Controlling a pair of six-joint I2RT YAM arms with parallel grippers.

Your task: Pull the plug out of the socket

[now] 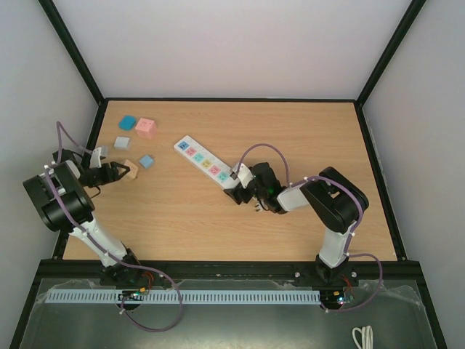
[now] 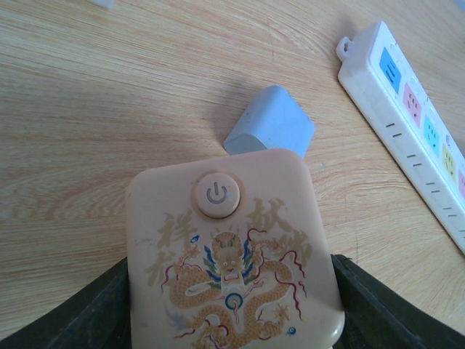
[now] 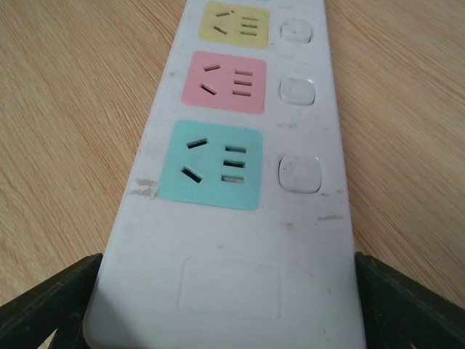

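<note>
Left hand pinched beige dragon-print plug at left of frame, apart from socket. I saw right hand clamped across socket's lower-right end, mid-surface.

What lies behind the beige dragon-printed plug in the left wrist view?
A light-blue block lies on the wooden table just behind the beige dragon-printed plug. Its near edge is covered by that plug, so whether they touch cannot be seen.
</note>
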